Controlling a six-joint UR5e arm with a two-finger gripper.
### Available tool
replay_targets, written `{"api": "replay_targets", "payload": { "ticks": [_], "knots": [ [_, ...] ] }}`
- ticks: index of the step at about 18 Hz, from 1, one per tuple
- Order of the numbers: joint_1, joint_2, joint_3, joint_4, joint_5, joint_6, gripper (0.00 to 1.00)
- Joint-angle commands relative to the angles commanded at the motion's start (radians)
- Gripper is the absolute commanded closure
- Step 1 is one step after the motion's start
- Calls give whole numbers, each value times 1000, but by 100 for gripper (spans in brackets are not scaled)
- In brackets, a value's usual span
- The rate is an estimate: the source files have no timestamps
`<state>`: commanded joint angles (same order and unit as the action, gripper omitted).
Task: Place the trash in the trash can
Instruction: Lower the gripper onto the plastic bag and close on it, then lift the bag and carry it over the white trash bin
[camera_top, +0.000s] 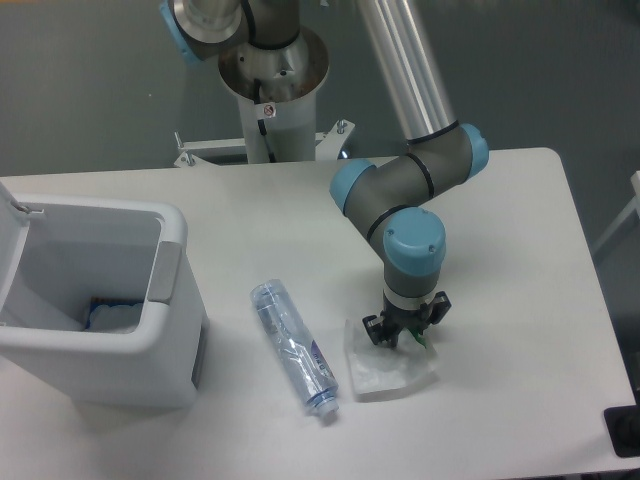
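The crinkled clear-white plastic wrapper (385, 373) lies flat on the table at front centre, a bit of its green strip showing by the gripper. My gripper (403, 343) points straight down onto the wrapper's back edge; its fingertips are hidden against the plastic, so I cannot tell how the jaws stand. The crushed clear plastic bottle (293, 345) with a bluish label lies on its side to the left of the wrapper, cap toward the front. The white trash can (100, 300) stands at the left with its lid open.
Something bluish-white (112, 315) lies inside the trash can. The arm's base pedestal (272, 90) stands behind the table. A dark object (625, 432) sits at the table's front right corner.
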<state>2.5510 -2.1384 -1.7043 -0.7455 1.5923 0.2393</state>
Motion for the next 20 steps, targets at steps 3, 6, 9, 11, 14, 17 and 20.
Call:
{"api": "replay_targets", "payload": {
  "ticks": [3,6,9,11,14,17,20],
  "knots": [
    [5,26,3,-2,-8,2,74],
    [8,44,-2,-5,-11,2,95],
    [9,70,9,-5,-18,2,100],
    [14,106,27,-2,-66,2,100],
    [38,179,75,-2,-202,0,100],
    [38,242,120,0,-313,-11,100],
    [25,319,167,2,-403,-6,100]
  ]
}}
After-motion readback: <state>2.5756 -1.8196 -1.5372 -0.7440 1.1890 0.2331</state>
